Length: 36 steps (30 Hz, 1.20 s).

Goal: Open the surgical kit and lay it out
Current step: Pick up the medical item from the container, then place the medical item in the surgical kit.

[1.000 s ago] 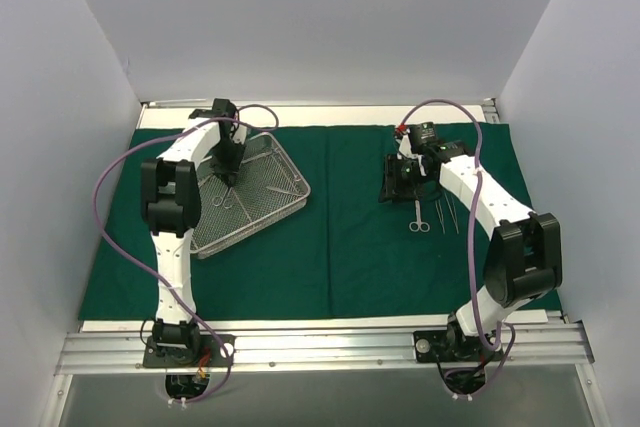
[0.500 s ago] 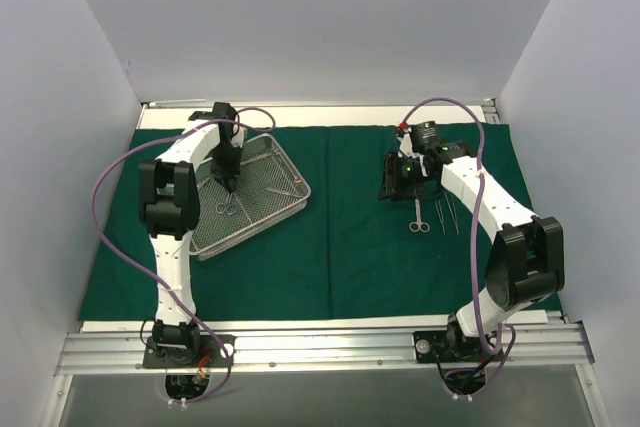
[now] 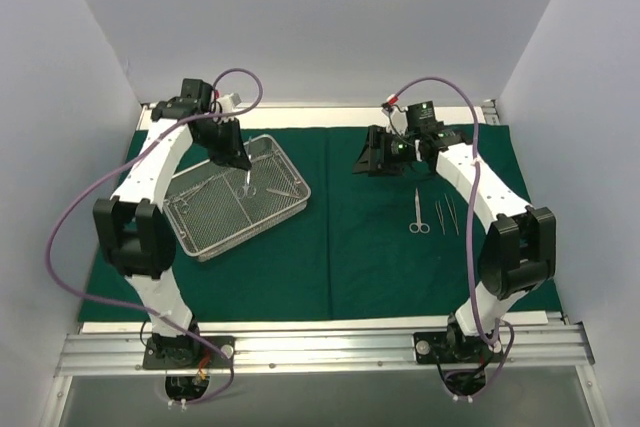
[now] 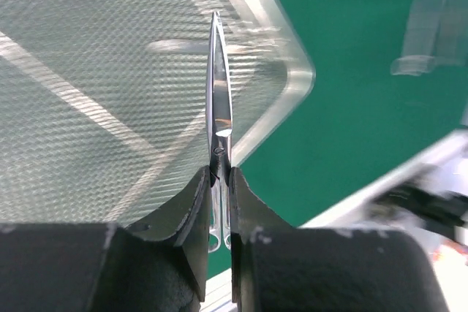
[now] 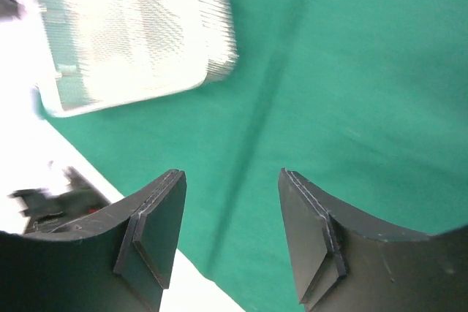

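Leftmost, the left arm stands in a tall arch, elbow out to the left, forearm angled right and down over the wire-mesh tray (image 3: pixel 205 232). Its gripper (image 4: pixel 219 177) is clamped on a pair of scissors (image 4: pixel 218 100), which are slim polished steel, blades together and tapering to a fine point, held over the mesh. The tray is a round-cornered rectangle of fine silver weave, sitting askew on the left half of the dark green cloth (image 3: pixel 340 247). That cloth is matte and smooth, with a crease down its middle. Right of centre, a ring-handled instrument (image 3: pixel 417 212) and two tweezers (image 3: pixel 439 217) lie side by side on the cloth. The right arm folds up toward the far side; its gripper (image 5: pixel 230 180) hovers over bare cloth — fingers apart, nothing between the flat black pads (image 5: pixel 155 242).
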Available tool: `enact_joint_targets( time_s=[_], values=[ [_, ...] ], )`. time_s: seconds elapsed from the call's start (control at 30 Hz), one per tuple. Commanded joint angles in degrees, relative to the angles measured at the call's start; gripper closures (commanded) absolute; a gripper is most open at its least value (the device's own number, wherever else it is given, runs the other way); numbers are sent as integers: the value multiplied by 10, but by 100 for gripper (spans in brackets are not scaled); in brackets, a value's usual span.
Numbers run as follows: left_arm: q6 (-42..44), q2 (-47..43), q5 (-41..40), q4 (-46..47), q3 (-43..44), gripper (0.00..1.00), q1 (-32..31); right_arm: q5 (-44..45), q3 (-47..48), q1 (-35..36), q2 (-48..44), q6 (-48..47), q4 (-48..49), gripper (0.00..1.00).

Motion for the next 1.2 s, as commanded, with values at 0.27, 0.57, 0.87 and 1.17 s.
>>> enact_joint_targets(
  time_s=[0.27, 0.57, 0.87, 1.17],
  values=[
    [-311, -146, 285, 405, -197, 98, -44, -200, 27, 72, 22, 212, 321, 46],
    [-412, -157, 317, 571, -241, 98, -72, -215, 2, 111, 26, 265, 400, 49],
    [-441, -155, 339, 630, -262, 98, -73, -224, -23, 110, 12, 260, 400, 52],
    [-490, -153, 362, 710, -280, 98, -73, -245, -31, 110, 16, 279, 431, 56]
  ],
)
